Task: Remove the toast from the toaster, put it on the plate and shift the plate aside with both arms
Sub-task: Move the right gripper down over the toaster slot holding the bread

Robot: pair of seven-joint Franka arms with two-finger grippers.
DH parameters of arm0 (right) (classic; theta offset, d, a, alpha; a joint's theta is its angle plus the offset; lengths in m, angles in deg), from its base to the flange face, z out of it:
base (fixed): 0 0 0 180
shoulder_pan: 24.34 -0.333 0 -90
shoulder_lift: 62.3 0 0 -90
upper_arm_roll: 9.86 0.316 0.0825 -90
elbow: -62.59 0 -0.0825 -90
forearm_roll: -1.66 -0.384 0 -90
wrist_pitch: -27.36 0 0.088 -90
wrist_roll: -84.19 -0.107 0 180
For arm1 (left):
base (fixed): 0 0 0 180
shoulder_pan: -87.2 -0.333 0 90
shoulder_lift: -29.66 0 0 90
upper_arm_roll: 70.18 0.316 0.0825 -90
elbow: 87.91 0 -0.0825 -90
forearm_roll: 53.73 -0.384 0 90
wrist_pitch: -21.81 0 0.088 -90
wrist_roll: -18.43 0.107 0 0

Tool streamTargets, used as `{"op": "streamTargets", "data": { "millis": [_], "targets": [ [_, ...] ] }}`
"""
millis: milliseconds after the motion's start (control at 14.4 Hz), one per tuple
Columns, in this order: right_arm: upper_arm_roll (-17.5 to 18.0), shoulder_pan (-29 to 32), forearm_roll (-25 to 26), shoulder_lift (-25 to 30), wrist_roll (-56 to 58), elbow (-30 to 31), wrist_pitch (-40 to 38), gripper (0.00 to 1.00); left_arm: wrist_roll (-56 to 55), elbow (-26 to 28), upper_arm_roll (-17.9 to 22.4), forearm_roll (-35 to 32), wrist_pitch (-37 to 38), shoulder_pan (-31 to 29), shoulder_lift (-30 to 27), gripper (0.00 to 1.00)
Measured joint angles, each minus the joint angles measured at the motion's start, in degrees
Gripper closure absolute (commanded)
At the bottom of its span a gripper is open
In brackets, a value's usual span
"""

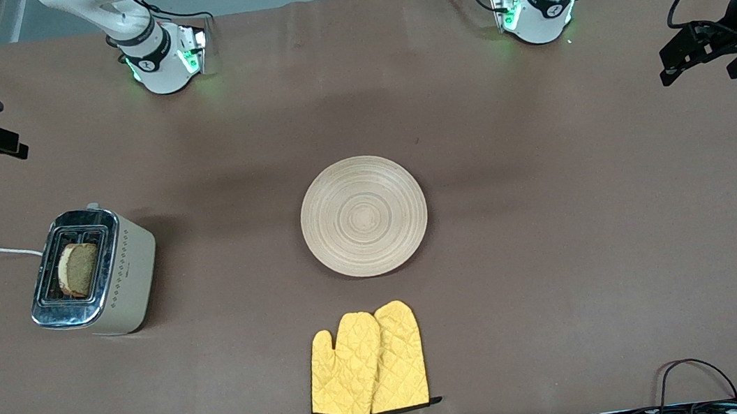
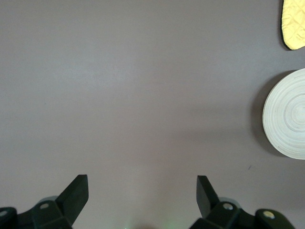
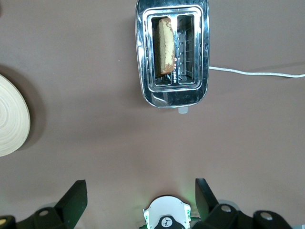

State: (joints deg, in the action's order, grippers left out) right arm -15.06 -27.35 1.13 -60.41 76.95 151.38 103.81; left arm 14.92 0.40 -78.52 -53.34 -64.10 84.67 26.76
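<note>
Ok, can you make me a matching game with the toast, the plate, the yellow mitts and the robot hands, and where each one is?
Things:
1. toast
2. plate
3. oven mitts
4. left gripper and right gripper

Places or states:
A. lying on the table, nearer to the front camera than the plate
B. standing in a slot of the toaster
C. open, holding nothing, up over the bare table
D. bare, in the middle of the table

Pairs: 1-B, 2-D, 3-A, 4-C
</note>
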Motion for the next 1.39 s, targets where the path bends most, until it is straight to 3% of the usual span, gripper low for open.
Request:
{"op": "streamTargets", "data": {
  "millis": [695,973,1390],
  "targets": [
    [-0.51,0.65,0.02,-0.44,0.03,0.63,1.92,0.00,0.00,-0.76,-0.03,0.00,0.37,0.02,2.15,0.00],
    [-0.68,2.16,0.02,-4.78,0.65,2.27,6.59,0.00,0.00,-3.86,-0.37,0.00,0.32,0.43,7.24,0.00],
    [-0.81,6.61,0.07,-12.61,5.03,6.51,17.18,0.00,0.00,-4.39,-0.68,0.10,-2.02,1.09,11.78,0.00]
  ]
}}
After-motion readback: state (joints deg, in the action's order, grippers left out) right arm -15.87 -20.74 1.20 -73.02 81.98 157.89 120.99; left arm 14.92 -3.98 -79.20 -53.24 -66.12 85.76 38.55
